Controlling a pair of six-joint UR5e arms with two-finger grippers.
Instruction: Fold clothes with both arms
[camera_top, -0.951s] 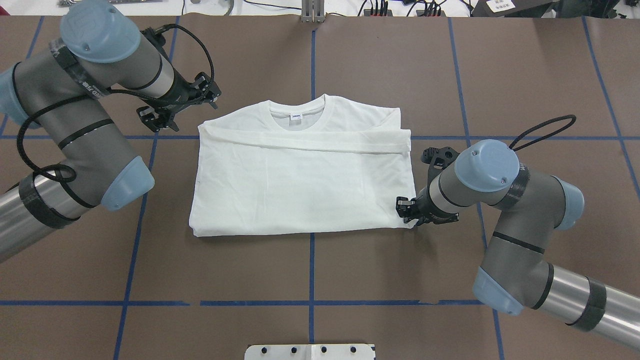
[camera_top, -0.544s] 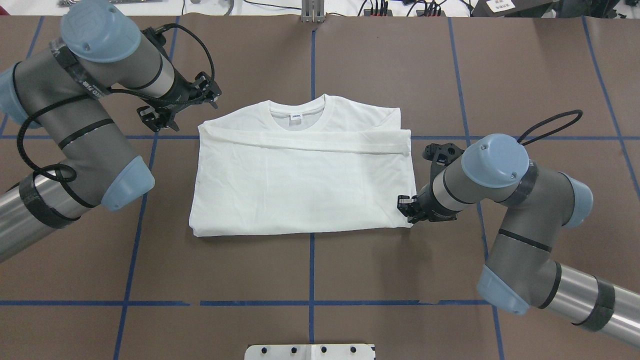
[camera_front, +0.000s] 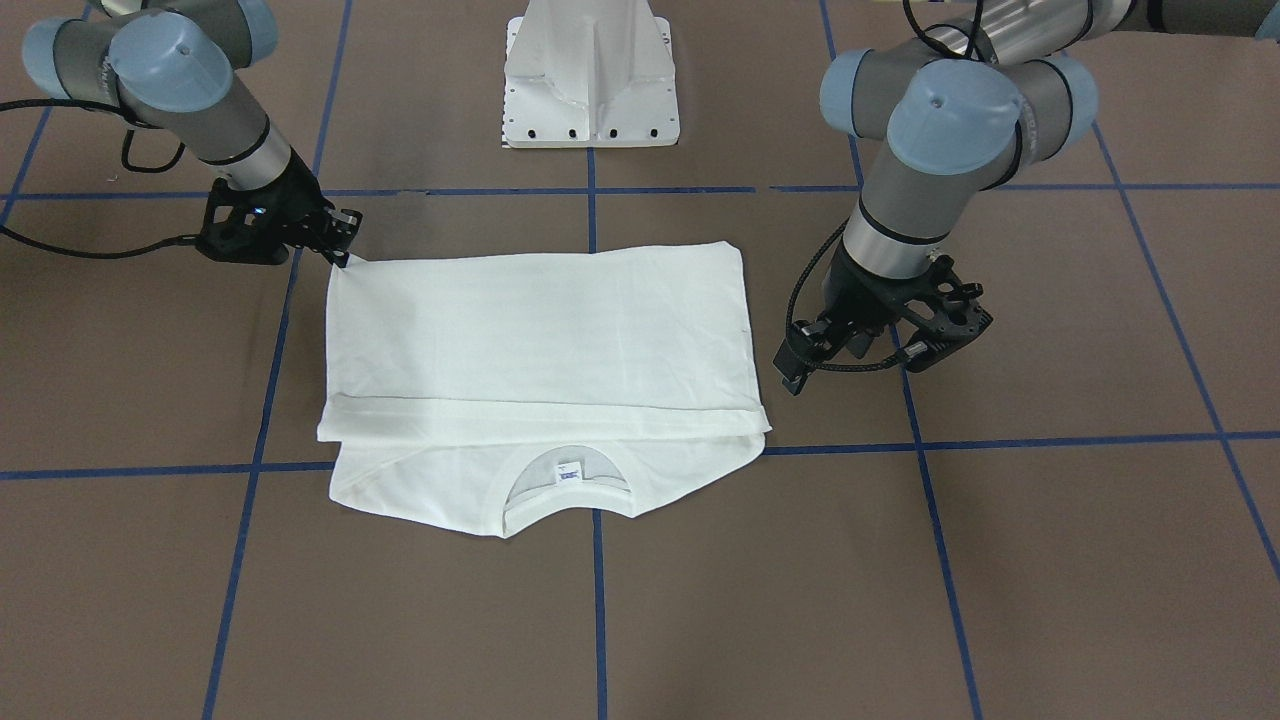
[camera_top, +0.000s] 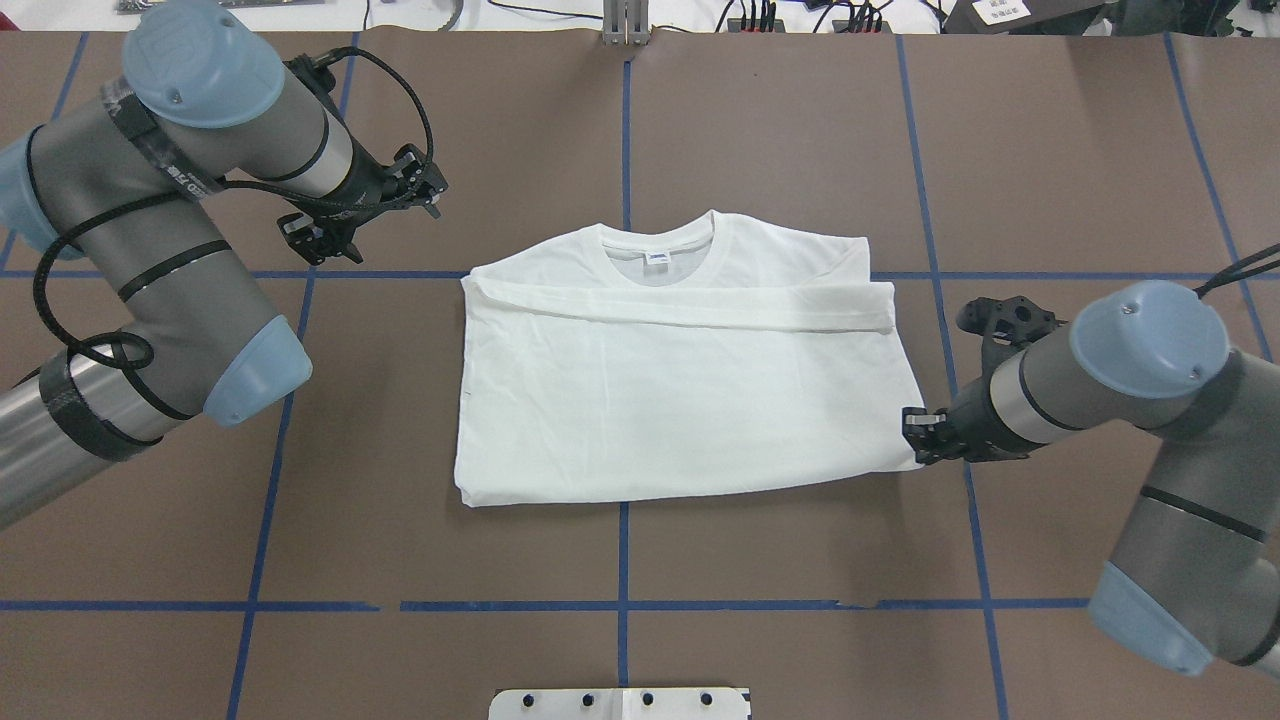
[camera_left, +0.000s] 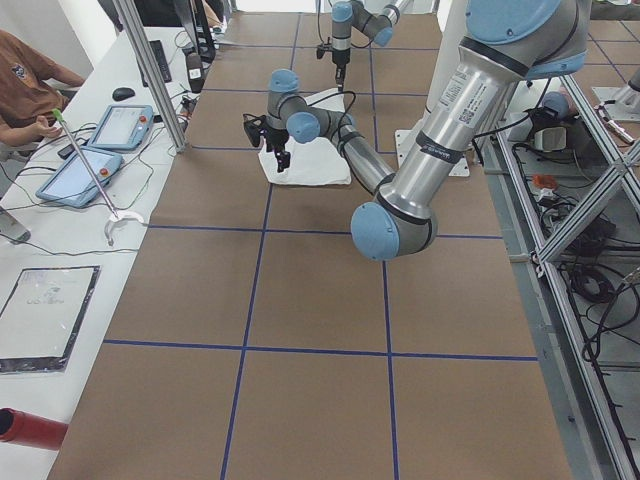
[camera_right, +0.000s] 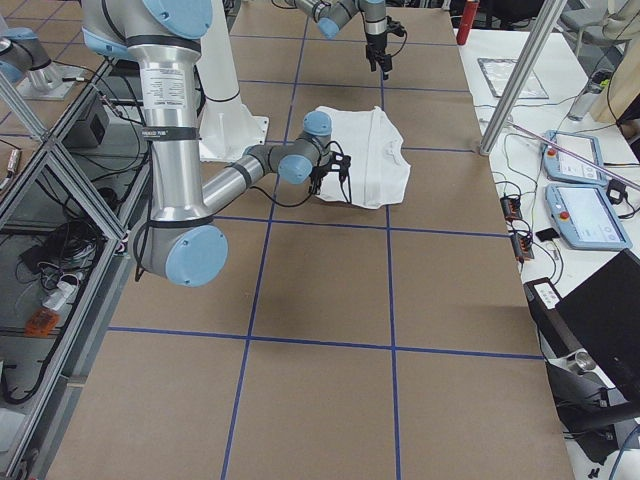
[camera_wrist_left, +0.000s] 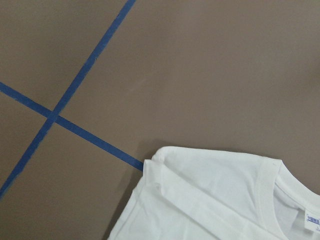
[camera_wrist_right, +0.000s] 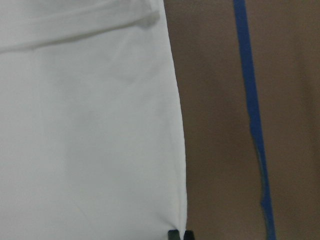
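The white T-shirt (camera_top: 680, 400) lies folded flat on the brown table, its collar and label (camera_top: 657, 260) on the far side, and no black text shows. My right gripper (camera_top: 915, 440) is shut on the shirt's near right corner, low on the table. In the right wrist view its fingertips (camera_wrist_right: 180, 234) pinch the cloth edge (camera_wrist_right: 175, 150). My left gripper (camera_top: 355, 215) hovers apart from the shirt, off its far left shoulder, and looks open. The left wrist view shows that shoulder (camera_wrist_left: 210, 200) and no fingers. From the front, the right gripper (camera_front: 340, 255) touches the shirt (camera_front: 540, 320) and the left gripper (camera_front: 885, 335) stands clear.
Blue tape lines (camera_top: 624, 540) cross the brown table. The white pedestal base (camera_front: 590, 80) stands at the robot's edge. Cables and plugs (camera_top: 790, 15) lie along the far edge. Beyond the table's far edge are tablets (camera_left: 120, 125) and a seated person (camera_left: 25, 85).
My right gripper has pulled rightward and dragged the whole shirt with it by its corner. The left arm has barely moved.
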